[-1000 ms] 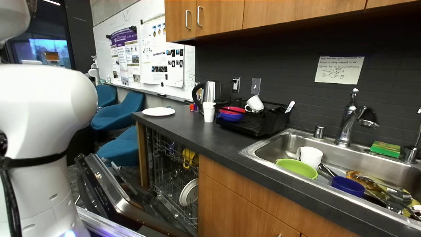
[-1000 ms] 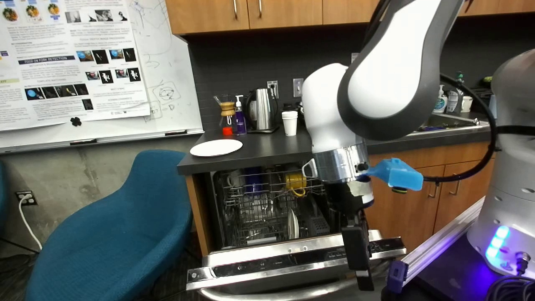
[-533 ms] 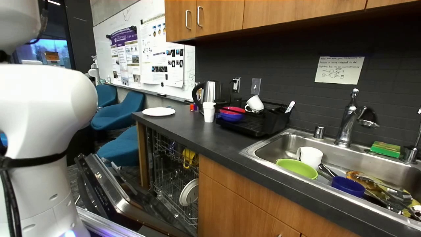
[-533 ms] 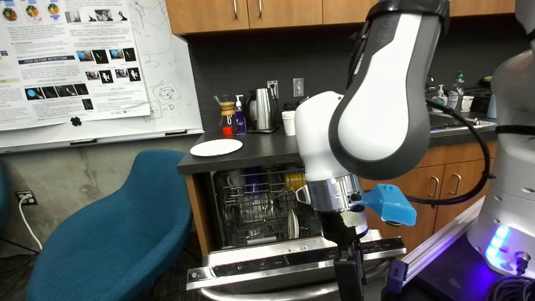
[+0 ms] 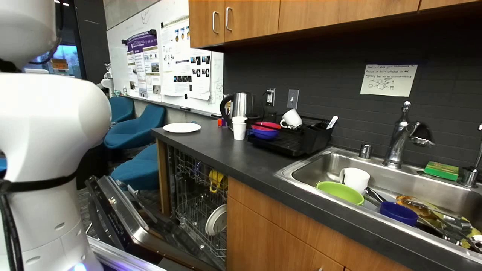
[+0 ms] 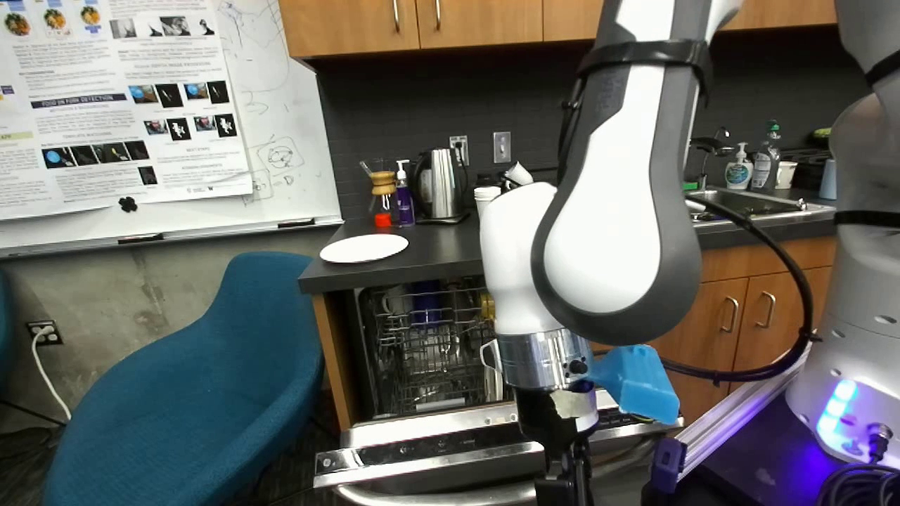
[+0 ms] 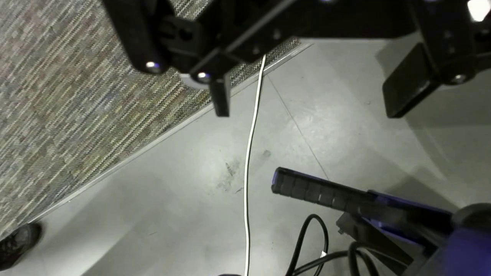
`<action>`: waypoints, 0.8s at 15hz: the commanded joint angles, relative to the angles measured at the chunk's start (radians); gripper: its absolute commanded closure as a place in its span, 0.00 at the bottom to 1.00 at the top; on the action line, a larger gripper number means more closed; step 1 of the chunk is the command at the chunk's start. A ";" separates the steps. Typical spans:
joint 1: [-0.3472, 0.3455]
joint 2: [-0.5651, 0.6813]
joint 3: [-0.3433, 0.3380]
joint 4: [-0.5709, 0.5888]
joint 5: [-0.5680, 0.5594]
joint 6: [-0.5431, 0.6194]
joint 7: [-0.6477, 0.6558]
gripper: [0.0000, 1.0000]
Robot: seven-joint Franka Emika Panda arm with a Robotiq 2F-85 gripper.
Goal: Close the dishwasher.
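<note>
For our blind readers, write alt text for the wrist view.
An open pincer hangs at the top, above a grey floor crossed by a white cord. A streaky carpet fills the upper left; black cords show at the lower right.

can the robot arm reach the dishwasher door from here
Probably yes: the arm hangs before the tilted door, nothing showing between them in an exterior view, and its end effector is open.

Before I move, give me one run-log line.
dishwasher door: open; fingers: apart, holding nothing; white cable: on floor; closing: not done
</note>
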 commanded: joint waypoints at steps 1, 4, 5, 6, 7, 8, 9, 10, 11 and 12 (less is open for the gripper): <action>-0.056 0.084 0.061 0.018 -0.025 0.078 0.000 0.00; -0.049 0.104 0.054 0.015 0.023 0.118 -0.066 0.00; -0.055 0.108 0.059 0.015 0.023 0.133 -0.077 0.00; -0.065 0.110 0.067 0.012 0.024 0.157 -0.095 0.00; -0.078 0.112 0.080 0.012 0.027 0.177 -0.113 0.00; -0.090 0.112 0.092 0.009 0.029 0.206 -0.130 0.00; -0.104 0.115 0.107 0.007 0.031 0.237 -0.147 0.00; -0.120 0.120 0.122 0.004 0.032 0.266 -0.161 0.00; -0.136 0.124 0.137 0.002 0.030 0.295 -0.171 0.00; -0.153 0.125 0.158 -0.001 0.031 0.318 -0.176 0.00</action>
